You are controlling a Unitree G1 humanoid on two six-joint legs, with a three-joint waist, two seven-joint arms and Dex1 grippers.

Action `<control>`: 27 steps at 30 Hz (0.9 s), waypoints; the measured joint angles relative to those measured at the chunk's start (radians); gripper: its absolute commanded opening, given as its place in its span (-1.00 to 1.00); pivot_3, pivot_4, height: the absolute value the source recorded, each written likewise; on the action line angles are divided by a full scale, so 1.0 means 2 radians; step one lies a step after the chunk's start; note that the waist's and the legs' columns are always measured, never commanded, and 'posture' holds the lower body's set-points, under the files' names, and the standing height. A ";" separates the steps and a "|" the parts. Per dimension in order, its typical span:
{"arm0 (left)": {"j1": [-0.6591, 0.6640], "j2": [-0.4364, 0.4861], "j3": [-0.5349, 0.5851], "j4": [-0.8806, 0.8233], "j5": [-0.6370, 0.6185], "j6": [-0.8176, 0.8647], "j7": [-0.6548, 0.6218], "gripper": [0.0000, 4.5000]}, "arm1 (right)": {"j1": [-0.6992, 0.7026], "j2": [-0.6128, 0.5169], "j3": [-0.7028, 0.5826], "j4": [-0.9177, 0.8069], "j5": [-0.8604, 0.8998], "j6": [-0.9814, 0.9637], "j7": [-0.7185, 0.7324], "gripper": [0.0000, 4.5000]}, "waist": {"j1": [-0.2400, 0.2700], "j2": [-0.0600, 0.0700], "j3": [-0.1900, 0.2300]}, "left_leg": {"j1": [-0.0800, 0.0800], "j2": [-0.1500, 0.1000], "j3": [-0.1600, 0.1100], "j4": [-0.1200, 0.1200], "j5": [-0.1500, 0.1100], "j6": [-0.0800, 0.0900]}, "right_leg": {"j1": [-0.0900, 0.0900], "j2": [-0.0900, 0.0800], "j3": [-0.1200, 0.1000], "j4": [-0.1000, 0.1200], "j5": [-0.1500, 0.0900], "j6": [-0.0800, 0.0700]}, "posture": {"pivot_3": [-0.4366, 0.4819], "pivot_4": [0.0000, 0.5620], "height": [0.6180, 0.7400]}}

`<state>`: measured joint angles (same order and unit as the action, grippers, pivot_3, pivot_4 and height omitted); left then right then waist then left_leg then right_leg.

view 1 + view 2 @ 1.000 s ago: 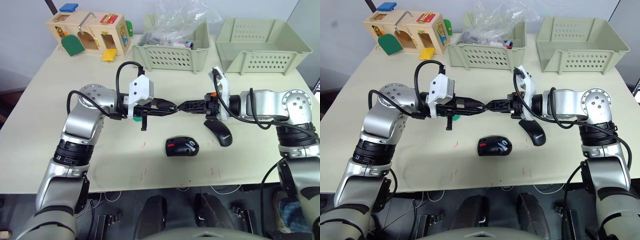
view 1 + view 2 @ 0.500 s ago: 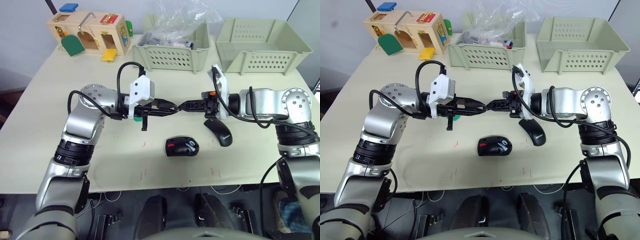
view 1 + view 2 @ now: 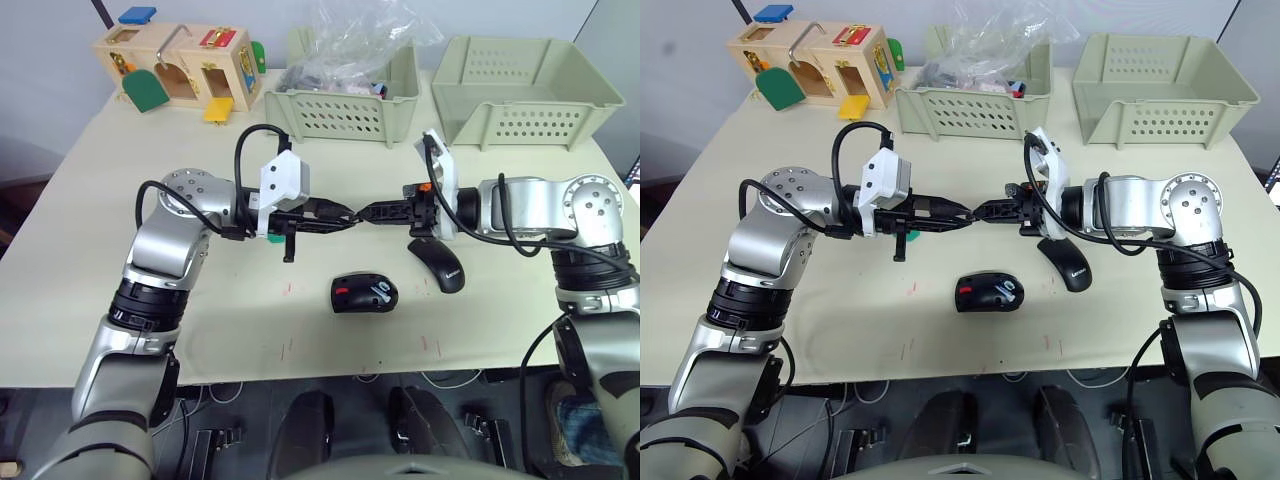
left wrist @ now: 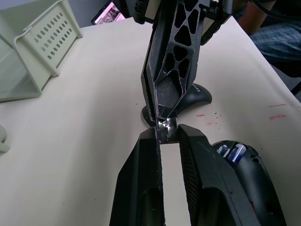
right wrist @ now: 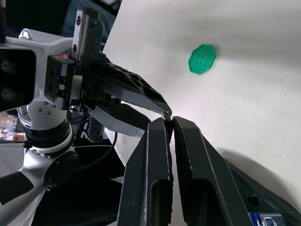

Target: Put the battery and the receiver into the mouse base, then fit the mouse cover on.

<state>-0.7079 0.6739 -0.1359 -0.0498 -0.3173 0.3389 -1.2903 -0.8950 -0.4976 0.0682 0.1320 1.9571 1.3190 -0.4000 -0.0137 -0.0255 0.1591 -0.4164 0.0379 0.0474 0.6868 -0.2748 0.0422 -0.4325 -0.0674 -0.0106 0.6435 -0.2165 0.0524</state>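
Note:
My left gripper (image 3: 347, 216) and right gripper (image 3: 364, 214) meet tip to tip in the air above the table's middle. A tiny silvery receiver (image 4: 165, 130) sits between the left fingertips, and the right gripper's shut tips touch its other end. Below them on the table lies the mouse base (image 3: 365, 294), black with a red patch. The blue-and-silver battery (image 4: 231, 151) lies inside its recess. The glossy black mouse cover (image 3: 438, 262) rests on the table to the right of the base, under my right forearm.
Two pale green baskets (image 3: 345, 115) (image 3: 525, 95) stand along the table's far edge, the left one holding a clear plastic bag. A wooden toy box (image 3: 180, 65) sits at the far left. A flat green disc (image 5: 201, 59) lies on the table.

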 measured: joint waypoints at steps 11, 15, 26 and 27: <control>0.000 -0.003 0.000 0.000 0.000 0.000 0.003 -0.99 | -0.006 -0.005 0.003 0.001 -0.002 0.004 0.002 -0.99 | 0.000 0.000 0.000 | 0.000 0.000 0.000 0.000 0.000 0.000 | 0.000 0.000 0.000 0.000 0.000 0.000 | -0.05 -0.47 1.00; 0.000 -0.003 0.000 0.000 0.000 0.000 0.003 -0.99 | -0.006 -0.006 0.003 0.001 -0.002 0.004 0.004 -0.99 | 0.000 0.000 0.000 | 0.000 0.000 0.000 0.000 0.000 0.000 | 0.000 0.000 0.000 0.000 0.000 0.000 | -0.05 -0.47 1.00; 0.000 -0.004 -0.002 -0.002 0.000 0.000 0.003 -0.99 | -0.006 -0.013 0.007 0.001 -0.003 0.004 0.015 -0.99 | 0.000 0.000 0.000 | 0.000 0.000 0.000 0.000 0.000 0.000 | 0.000 0.000 0.000 0.000 0.000 0.000 | -0.05 -0.47 1.00; 0.000 -0.004 -0.002 -0.002 0.000 0.000 0.004 -0.99 | -0.006 -0.014 0.008 0.001 -0.003 0.003 0.015 -0.99 | 0.000 0.000 0.000 | 0.000 0.000 0.000 0.000 0.000 0.000 | 0.000 0.000 0.000 0.000 0.000 0.000 | -0.05 -0.47 1.00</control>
<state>-0.7079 0.6658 -0.1402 -0.0536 -0.3175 0.3395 -1.2830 -0.9062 -0.5251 0.0835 0.1344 1.9512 1.3260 -0.3707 -0.0136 -0.0255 0.1591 -0.4164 0.0379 0.0474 0.6867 -0.2748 0.0422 -0.4326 -0.0674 -0.0105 0.6434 -0.2165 0.0524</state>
